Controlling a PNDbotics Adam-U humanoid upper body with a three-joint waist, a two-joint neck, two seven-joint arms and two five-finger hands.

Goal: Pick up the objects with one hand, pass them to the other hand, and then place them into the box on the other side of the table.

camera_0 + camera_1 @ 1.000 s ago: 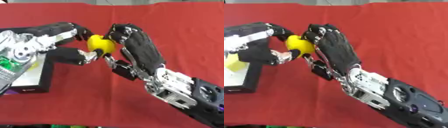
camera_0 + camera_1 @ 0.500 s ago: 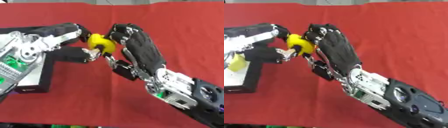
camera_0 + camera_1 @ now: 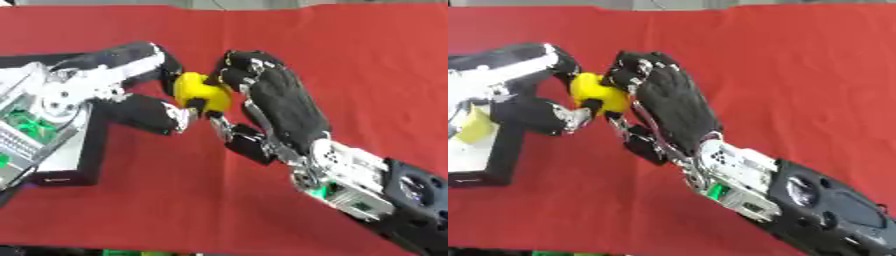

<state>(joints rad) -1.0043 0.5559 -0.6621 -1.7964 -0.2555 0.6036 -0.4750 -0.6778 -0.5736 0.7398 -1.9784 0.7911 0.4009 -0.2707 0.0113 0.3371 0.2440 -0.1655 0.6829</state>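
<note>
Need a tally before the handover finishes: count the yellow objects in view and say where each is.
2. A yellow object is held between the left hand and right hand; a small yellow piece lies in the box. Others may be hidden.

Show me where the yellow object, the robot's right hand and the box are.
yellow object [image 3: 199, 93], left eye view, on its upper yellow face.
right hand [image 3: 284, 107], left eye view, on the black back of the hand.
box [image 3: 496, 150], right eye view, on its dark side wall.

The red-clothed bench [image 3: 367, 55] lies open to the far right and near centre. At left, a flat black-sided box [image 3: 74, 162] blocks the way, just beside the left robot hand [image 3: 131, 95].
</note>
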